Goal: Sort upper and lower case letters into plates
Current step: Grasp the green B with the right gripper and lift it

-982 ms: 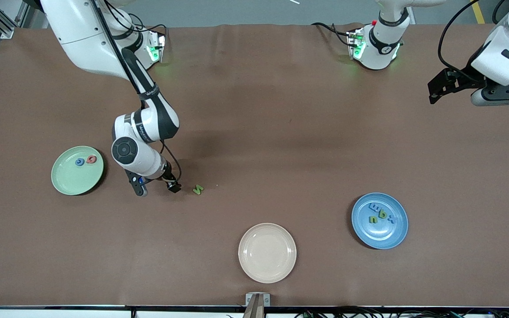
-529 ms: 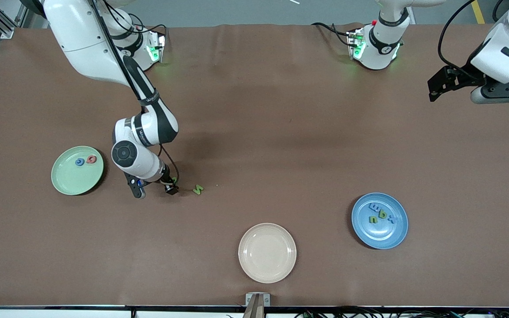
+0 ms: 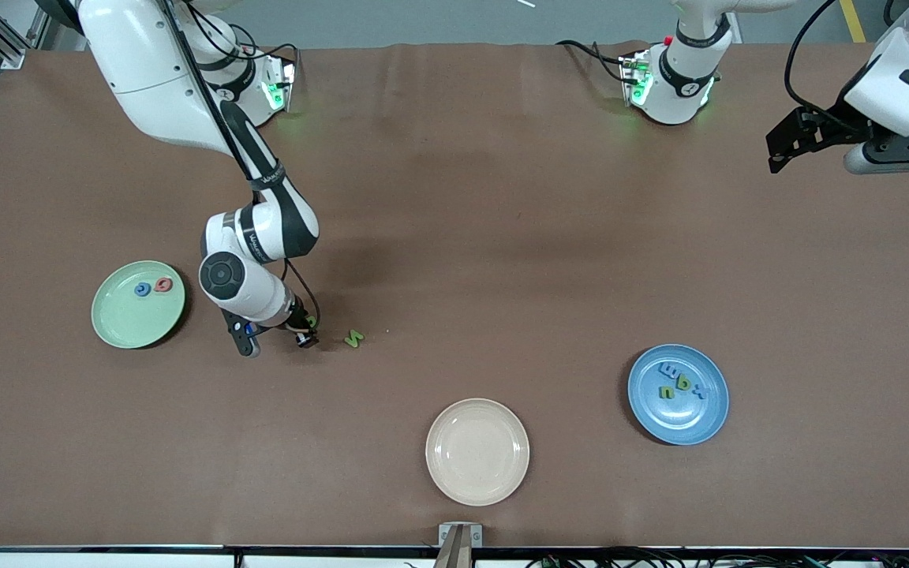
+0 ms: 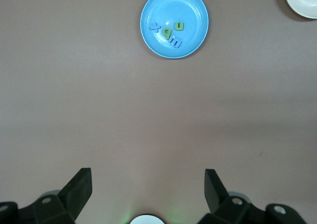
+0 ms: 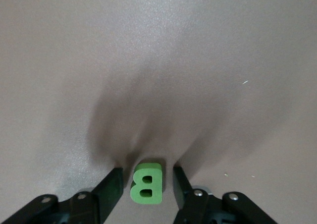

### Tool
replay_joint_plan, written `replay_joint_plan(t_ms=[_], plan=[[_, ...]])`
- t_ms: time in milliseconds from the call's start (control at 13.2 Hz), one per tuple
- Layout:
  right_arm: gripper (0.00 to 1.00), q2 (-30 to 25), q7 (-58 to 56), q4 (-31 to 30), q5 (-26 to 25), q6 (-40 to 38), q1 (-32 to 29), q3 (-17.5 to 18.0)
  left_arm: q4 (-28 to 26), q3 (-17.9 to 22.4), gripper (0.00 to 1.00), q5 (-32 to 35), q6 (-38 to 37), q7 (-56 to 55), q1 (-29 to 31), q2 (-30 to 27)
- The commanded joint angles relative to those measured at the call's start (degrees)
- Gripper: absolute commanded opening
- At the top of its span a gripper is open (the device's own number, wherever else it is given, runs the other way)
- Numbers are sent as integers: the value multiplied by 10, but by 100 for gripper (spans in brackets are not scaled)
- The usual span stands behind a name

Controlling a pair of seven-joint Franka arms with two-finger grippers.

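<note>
The right hand (image 5: 143,184) has been brought down to the tabletop (image 3: 502,237) and its fingers have been drawn in around the green B (image 5: 146,182); a thin gap is seen at each side, so the letter is not yet gripped. The B lies beside the green N (image 3: 353,338), between the mint plate (image 3: 119,331) and the beige plate (image 3: 476,481). Probably the mint plate is its destination. The left hand (image 4: 147,189) waits fully open, high over its end of the tabletop, with the blue plate (image 4: 193,40) in its view.
</note>
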Motion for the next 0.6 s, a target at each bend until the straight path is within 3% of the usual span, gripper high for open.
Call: replay_joint_plan(t_ms=[0,227,529], plan=[[26,9,10,0,-3,2,1,-2,1,-1,100,-6,4,-5,-1,-5],[16,5,2,16,-6,-19,-4,-2,-1,-1,100,-6,11,-5,1,-5],[15,-45,-94,36,-7,-139,-57,-2,-3,1,100,-5,8,-5,0,-7]])
